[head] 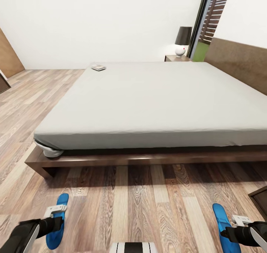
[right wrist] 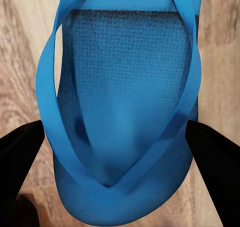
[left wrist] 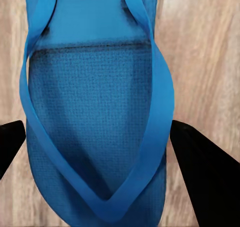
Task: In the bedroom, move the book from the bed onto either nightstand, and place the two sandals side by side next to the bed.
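Beside the bed (head: 148, 97), each end effector (left (head: 55, 216), right (head: 233, 227)) grips a blue sandal (left (head: 58, 223), right (head: 221, 219)) held well apart above the floor, unpaired; the book (head: 98, 67) remains on the mattress's far corner.

A home bedroom: bed (head: 148, 100), nightstand (head: 177, 58) with lamp (head: 183, 39), plank floor (head: 148, 204).

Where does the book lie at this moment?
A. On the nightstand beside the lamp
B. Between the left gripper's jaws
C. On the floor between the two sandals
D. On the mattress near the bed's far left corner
D: in the head view the book rests on the bed at its far left corner.
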You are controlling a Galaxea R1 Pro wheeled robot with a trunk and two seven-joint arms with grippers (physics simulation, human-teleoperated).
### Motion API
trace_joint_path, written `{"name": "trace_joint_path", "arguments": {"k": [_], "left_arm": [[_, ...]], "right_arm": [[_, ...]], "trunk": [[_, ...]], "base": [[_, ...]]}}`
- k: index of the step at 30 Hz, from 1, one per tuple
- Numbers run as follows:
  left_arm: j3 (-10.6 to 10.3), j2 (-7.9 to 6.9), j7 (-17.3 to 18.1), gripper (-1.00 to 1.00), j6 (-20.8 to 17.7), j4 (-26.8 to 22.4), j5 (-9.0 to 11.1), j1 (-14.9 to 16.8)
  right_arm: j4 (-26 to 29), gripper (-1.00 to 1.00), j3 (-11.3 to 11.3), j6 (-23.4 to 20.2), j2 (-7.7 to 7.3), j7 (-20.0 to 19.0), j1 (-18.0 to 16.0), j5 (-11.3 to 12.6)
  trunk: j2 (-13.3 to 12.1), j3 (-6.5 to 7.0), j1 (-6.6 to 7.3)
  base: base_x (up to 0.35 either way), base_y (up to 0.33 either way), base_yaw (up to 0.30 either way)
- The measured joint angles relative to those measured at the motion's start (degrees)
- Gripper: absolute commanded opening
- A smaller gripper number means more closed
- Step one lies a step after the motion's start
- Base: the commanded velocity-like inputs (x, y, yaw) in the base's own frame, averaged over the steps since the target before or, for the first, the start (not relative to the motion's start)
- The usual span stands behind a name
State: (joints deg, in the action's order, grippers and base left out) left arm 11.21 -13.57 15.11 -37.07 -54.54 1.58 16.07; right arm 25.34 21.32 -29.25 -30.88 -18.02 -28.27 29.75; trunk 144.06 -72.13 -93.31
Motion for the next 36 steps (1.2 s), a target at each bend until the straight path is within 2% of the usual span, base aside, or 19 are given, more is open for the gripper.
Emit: {"name": "trace_joint_path", "arguments": {"k": [4,7,12,15,21,23,29,36], "left_arm": [[0.0,-0.43,0.0,-1.00,-0.2,-1.3,0.1,0.3],[0.0,-0.44,-0.1,-1.00,-0.9,-3.3,0.1,2.0],[0.0,-0.45,-0.1,-1.00,-4.5,-4.0,0.0,4.0],[-0.1,-0.28,-0.1,-1.00,-5.0,-4.0,-0.6,4.2],[-0.6,0.19,-0.2,-1.00,-5.2,-3.9,-4.1,4.2],[-1.1,0.37,-0.2,-1.00,-5.2,-3.9,-4.6,4.2],[-3.0,1.04,-0.2,-1.00,-5.3,-3.9,-5.3,4.2],[-3.2,1.15,-0.3,-1.00,-5.2,-3.9,-5.4,4.2]], "right_arm": [[0.0,-1.00,0.0,0.0,0.00,0.0,0.0,0.0],[0.0,-1.00,0.0,0.0,0.00,0.0,0.0,0.0],[0.0,-1.00,0.1,0.0,0.00,0.0,0.0,0.0],[0.0,-1.00,0.1,0.0,0.00,0.0,0.0,0.0],[0.0,-1.00,0.1,0.0,0.00,0.0,0.0,0.0],[0.0,-1.00,0.1,0.0,0.00,0.0,0.0,0.0],[0.1,-1.00,0.1,0.0,0.00,0.0,0.0,0.0],[0.2,-1.00,0.0,0.0,0.00,0.0,0.0,0.0]], "trunk": [[0.0,0.00,0.00],[0.0,0.00,0.00],[0.0,0.00,0.00],[0.0,-0.66,-0.08],[0.1,-1.99,-0.24],[0.1,-2.43,-0.29],[0.2,-3.76,-0.44],[0.3,-5.31,-0.62]], "base": [[0.000,0.000,0.000],[0.000,0.000,0.000],[0.000,0.000,0.000],[0.000,0.000,0.000],[0.000,0.000,0.000],[0.000,0.000,0.000],[0.000,0.000,0.000],[0.000,0.000,0.000]]}}
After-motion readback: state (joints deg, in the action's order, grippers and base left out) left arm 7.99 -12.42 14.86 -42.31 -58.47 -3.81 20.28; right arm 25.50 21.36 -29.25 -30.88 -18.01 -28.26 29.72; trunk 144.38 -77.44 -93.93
